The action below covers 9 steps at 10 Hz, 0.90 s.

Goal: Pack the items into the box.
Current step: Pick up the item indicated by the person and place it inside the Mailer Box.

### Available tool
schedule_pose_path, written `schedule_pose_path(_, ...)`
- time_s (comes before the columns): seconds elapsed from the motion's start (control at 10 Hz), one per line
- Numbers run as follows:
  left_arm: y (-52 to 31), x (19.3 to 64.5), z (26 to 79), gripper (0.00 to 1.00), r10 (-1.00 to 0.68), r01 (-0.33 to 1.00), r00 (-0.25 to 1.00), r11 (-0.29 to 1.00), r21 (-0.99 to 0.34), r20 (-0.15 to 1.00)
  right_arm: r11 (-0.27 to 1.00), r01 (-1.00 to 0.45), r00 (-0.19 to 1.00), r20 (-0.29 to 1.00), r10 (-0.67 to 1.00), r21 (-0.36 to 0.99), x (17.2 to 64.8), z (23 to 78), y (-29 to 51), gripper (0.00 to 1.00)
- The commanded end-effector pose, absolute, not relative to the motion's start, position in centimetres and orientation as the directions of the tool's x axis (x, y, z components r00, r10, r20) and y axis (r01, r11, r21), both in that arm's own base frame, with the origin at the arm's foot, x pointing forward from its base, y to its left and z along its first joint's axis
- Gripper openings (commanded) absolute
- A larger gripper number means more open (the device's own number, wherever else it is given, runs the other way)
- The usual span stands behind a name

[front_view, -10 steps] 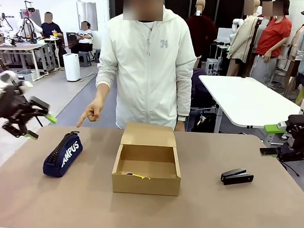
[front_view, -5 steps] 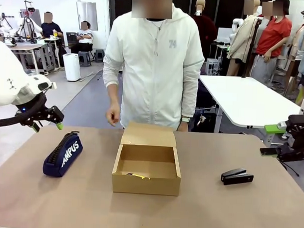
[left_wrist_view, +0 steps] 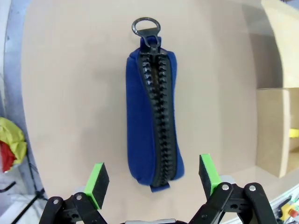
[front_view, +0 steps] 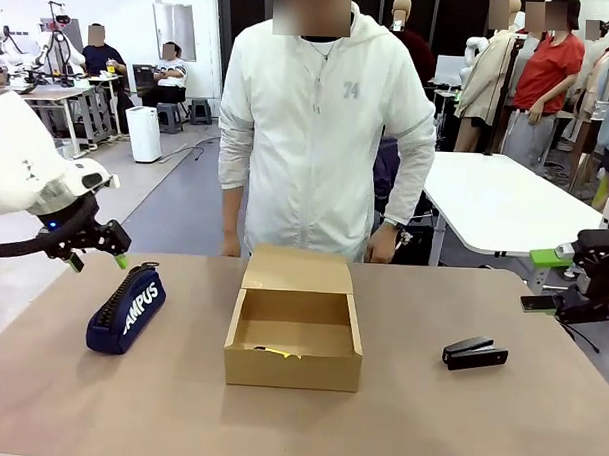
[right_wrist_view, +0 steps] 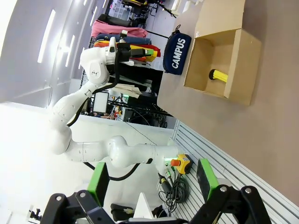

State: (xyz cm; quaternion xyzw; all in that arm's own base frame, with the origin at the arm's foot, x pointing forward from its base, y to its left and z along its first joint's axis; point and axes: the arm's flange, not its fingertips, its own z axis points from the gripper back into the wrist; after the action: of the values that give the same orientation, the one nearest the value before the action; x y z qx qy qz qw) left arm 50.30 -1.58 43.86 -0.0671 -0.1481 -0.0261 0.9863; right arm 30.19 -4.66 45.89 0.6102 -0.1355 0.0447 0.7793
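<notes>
Left gripper (front_view: 98, 262): I see it open, up above the pouch (front_view: 128, 310).
Right gripper (front_view: 545, 280): open, holding nothing.
Pouch: lies on the table (front_view: 428, 417), left of the box (front_view: 293, 369).
Stapler (front_view: 474, 353): on the table, right of the box.

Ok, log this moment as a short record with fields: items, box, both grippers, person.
pouch: navy, zipped, lying on the table left of the box, outside it
stapler: black, on the table right of the box, outside it
box: open, flap up at the far side; a yellow object lies inside
left gripper: open, hovering over one end of the pouch
right gripper: open, by the table's right edge, holding nothing
person: standing behind the box, arms down
</notes>
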Motion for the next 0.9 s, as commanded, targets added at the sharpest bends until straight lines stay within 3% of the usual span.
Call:
schedule_pose_path(0.0,-2.4,53.1,42.5,1.0,-0.04,0.07,0.955,0.994,-0.09,0.293,0.247,-0.232,0.961,0.26,-0.09,0.941,30.1,46.2,-4.8,1.0)
schedule_pose_path(0.4,-4.1,56.6,37.2,1.0,-0.066,0.073,0.96,0.997,-0.016,0.271,0.247,-0.232,0.961,0.26,-0.09,0.941,30.1,46.2,-4.8,1.0)
schedule_pose_path(0.8,-5.3,57.2,34.3,1.0,-0.129,0.129,0.98,0.992,0.006,0.152,0.247,-0.232,0.961,0.26,-0.09,0.941,30.1,46.2,-4.8,1.0)
